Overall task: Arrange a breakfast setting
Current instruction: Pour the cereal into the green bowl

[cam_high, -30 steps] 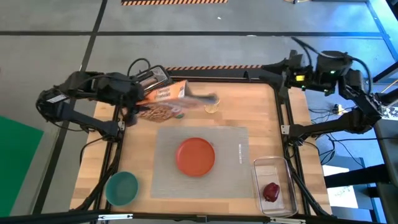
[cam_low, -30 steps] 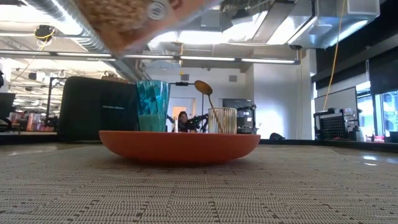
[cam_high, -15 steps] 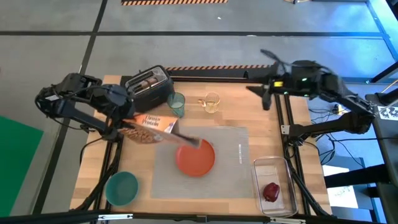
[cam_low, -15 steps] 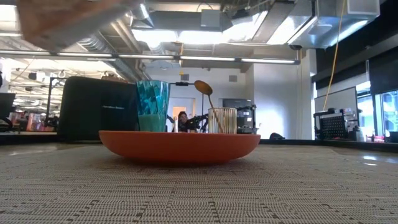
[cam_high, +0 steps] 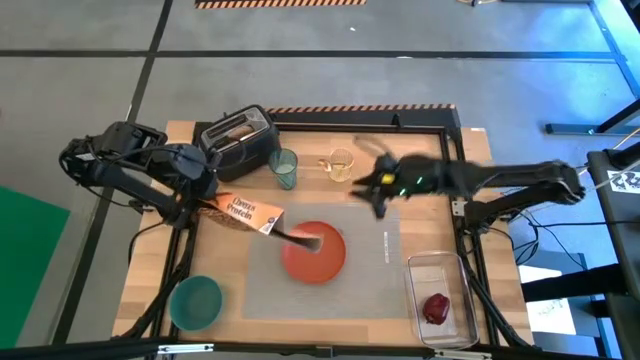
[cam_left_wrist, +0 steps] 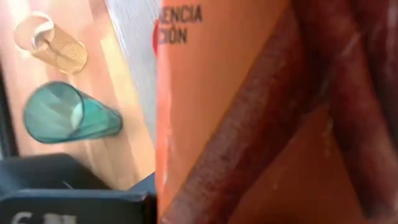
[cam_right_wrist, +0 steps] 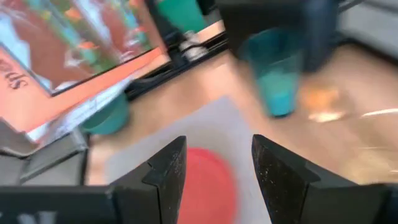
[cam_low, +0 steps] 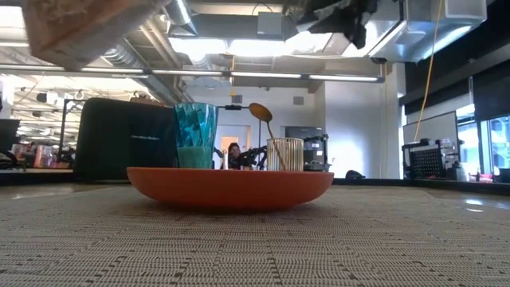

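An orange cereal box [cam_high: 243,211] hangs tilted above the table's left side, its lower end toward the round orange plate [cam_high: 314,252] on the grey placemat [cam_high: 375,262]. My left gripper [cam_high: 207,200] is shut on the box. My right gripper [cam_right_wrist: 217,148] is open and empty above the placemat's far edge [cam_high: 374,190]. The teal cup [cam_high: 284,168] and the gold spoon [cam_low: 260,112] in its small glass [cam_high: 340,165] stand beyond the placemat. The teal bowl [cam_high: 195,301] sits at the near left. The red fruit [cam_high: 436,308] lies in the clear tray [cam_high: 452,270]. My left gripper holds the cereal box by its end toward the table's left [cam_high: 222,206]. The box fills the middle and right of the left wrist view [cam_left_wrist: 249,112] and hides the fingers. The box is lifted clear of the table and slants down toward the plate.
The black toaster [cam_high: 238,140] with toast in its slots stands at the far left, behind the cup. A blurred grey streak [cam_high: 300,238] runs from the box's lower end onto the plate. Bare placemat lies to the right of the plate.
My left gripper has carried the cereal box from beside the toaster toward the near edge, and the box now slants toward the plate. My right gripper has swung from the far right corner toward the table's left, out over the placemat's far edge.
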Motion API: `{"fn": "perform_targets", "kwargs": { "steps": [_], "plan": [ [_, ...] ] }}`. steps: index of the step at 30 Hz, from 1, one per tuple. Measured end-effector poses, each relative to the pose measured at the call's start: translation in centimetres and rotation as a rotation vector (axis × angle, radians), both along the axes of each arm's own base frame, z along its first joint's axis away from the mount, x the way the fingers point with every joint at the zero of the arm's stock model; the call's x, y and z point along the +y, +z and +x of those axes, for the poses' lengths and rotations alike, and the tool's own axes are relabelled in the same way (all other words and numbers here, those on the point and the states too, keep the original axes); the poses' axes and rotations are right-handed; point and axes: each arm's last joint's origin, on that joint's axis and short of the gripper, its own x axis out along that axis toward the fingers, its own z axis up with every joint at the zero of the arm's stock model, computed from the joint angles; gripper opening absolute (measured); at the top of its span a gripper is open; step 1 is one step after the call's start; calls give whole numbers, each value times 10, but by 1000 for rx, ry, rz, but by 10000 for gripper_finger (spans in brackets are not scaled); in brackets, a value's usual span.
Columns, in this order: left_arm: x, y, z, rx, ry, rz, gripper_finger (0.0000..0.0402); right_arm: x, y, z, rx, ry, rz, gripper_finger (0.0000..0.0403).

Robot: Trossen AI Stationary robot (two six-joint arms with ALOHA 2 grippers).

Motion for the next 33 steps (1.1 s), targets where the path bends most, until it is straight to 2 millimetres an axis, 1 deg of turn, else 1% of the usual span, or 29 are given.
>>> {"fn": "perform_targets", "kwargs": {
  "steps": [3, 6, 9, 13, 16, 18, 20, 22, 26, 28, 33],
  "plan": [
    [-1, 0, -1, -11, -87, 23, 120, 21, -26, 23, 58, -62, 11, 172],
    [0, 1, -4, -33, -190, 68, 120, 41, -47, 42, 96, -176, 45, 172],
    [1, 3, -10, -65, -286, 128, 120, 67, -63, 63, 79, -246, 95, 172],
    [1, 4, -14, -100, -418, 202, 120, 101, -82, 94, 77, -242, 136, 172],
    [1, 4, -14, -112, -488, 245, 120, 120, -90, 112, 104, -245, 158, 172],
    [1, 4, -14, -116, -512, 259, 120, 130, -88, 125, 106, -237, 165, 172],
    [1, 3, -13, -112, -516, 260, 120, 138, -88, 133, 140, -227, 145, 172],
    [1, 0, -11, -97, -526, 263, 120, 145, -81, 139, 150, -214, 130, 172],
    [0, -10, -6, -58, -596, 312, 120, 151, -69, 144, 169, -175, 66, 172],
    [0, -15, -5, -43, -635, 331, 120, 150, -67, 143, 191, -177, 57, 172],
    [-6, -22, -3, -35, -749, 338, 120, 149, -67, 144, 184, -217, 102, 172]
  ]
}}
